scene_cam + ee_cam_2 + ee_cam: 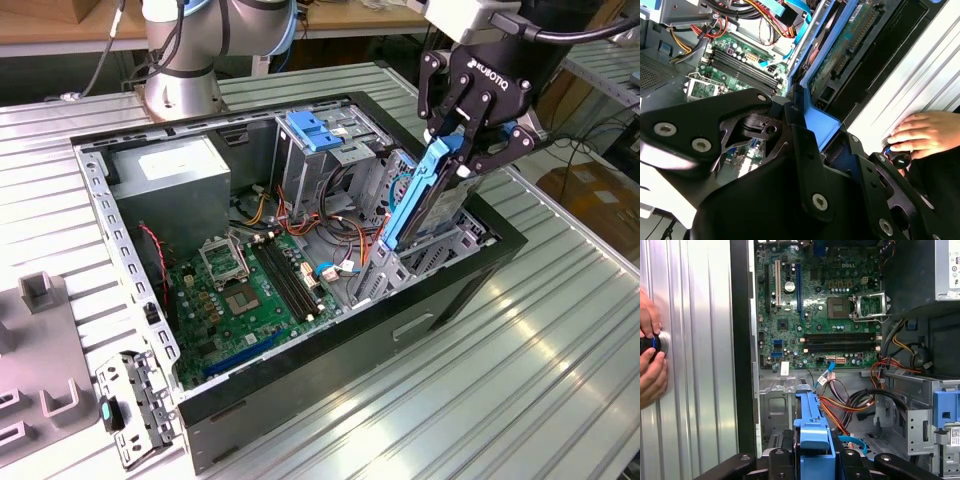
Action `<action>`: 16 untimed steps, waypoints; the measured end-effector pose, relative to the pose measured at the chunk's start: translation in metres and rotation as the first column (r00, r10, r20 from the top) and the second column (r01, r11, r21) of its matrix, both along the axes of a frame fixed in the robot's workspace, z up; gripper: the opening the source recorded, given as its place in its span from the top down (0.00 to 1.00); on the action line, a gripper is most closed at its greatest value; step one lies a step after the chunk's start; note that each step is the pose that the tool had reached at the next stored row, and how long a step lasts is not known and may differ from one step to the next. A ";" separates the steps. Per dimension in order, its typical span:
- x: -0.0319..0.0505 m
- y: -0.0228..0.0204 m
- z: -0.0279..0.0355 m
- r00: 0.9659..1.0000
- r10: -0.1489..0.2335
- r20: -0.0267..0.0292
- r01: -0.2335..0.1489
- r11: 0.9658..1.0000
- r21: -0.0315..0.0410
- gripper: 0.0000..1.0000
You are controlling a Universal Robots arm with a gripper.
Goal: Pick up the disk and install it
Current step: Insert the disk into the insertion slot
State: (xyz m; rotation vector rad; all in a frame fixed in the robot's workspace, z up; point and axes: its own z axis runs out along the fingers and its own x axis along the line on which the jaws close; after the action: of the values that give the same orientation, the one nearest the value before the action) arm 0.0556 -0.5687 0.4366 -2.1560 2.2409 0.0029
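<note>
Pincer (455, 150) is pinching the disk (418, 205) by its upper end. The disk hangs tilted, its lower end at the mouth of the drive bay (460, 240), at the exterior view's right end of the open case (330, 365).

First worry is the tilt: a blue rail corner could jam on the bay's metal edge. Second, the orange cables (367, 235) lie just beside the slot and could get trapped underneath. I also reckon a grip on one end may let the disk pivot under any push.

A person's hand (651, 365) rests on the surface (705, 365) beside the case, too near for my comfort.
</note>
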 end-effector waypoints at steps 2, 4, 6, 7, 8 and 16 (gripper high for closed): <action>0.0000 0.0000 0.0000 1.000 0.000 0.000 0.000 1.000 0.000 0.63; 0.0000 0.0000 0.0000 1.000 0.000 0.000 0.000 1.000 0.000 0.63; 0.0000 0.0000 0.0000 1.000 0.000 0.000 0.000 1.000 0.000 0.63; 0.0000 0.0000 0.0000 1.000 0.000 0.000 0.000 1.000 0.000 0.63; 0.0000 0.0000 0.0000 1.000 0.000 0.000 0.000 1.000 0.000 0.63; 0.0000 0.0000 -0.0089 1.000 0.000 0.000 0.000 1.000 0.000 0.55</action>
State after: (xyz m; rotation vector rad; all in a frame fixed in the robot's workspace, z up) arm 0.0556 -0.5687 0.4277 -2.1562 2.2410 0.0026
